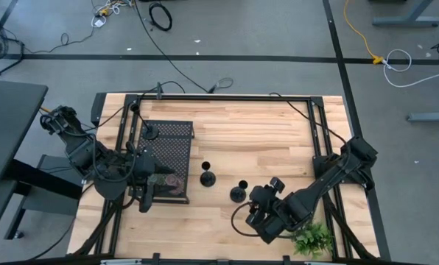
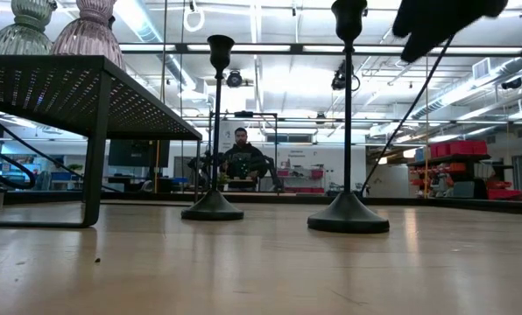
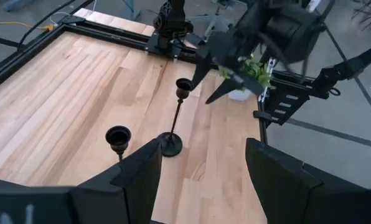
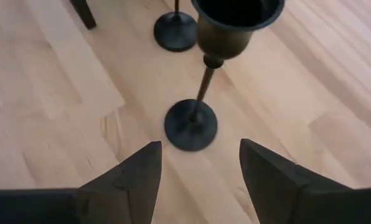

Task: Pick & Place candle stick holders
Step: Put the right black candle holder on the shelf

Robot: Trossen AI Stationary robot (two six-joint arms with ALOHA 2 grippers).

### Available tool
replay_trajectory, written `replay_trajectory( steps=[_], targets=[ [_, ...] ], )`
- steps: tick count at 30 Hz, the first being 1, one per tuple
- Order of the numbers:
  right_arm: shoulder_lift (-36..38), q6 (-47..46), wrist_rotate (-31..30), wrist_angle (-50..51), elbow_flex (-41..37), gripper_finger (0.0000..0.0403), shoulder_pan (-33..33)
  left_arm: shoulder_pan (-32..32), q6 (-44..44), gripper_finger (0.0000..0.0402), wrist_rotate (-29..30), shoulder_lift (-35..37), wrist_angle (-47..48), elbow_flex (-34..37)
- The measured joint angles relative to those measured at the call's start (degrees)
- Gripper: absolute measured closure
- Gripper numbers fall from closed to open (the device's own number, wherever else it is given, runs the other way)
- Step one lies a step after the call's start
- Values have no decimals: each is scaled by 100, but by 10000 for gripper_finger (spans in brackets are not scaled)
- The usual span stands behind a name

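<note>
Two black candle stick holders with round bases and thin stems stand upright on the table: one [image 1: 207, 177] beside the black perforated stand [image 1: 168, 151], the other [image 1: 238, 193] nearer the front. A pale green glass holder [image 2: 20, 26] and a pinkish one [image 2: 86, 31] stand on top of the stand. My right gripper [image 4: 201, 168] hovers open above and just short of the nearer black holder [image 4: 198, 93], tilted down at it. My left gripper [image 3: 201, 168] is open with nothing between its fingers, raised by the stand's near edge [image 1: 147, 193].
A green leafy plant [image 1: 313, 238] stands at the table's near right corner, close in front of my right arm. A black frame [image 1: 227, 96] runs round the table top. Bare wood lies at the middle and far right.
</note>
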State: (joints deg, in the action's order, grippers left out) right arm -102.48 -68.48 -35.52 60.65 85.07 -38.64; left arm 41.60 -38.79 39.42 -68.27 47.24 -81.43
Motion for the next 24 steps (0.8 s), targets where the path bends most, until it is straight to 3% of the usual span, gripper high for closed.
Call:
replay_trajectory(
  steps=[10,18,24],
  targets=[
    [0,40,-684,-1173,-696,188,341,-2,-78,168,171,2,0,2],
    [0,470,-624,-1956,-967,189,673,-2,-67,168,194,1,2,1],
    [0,516,-453,-2231,-1144,234,846,-2,-49,168,258,2,6,1]
  ],
)
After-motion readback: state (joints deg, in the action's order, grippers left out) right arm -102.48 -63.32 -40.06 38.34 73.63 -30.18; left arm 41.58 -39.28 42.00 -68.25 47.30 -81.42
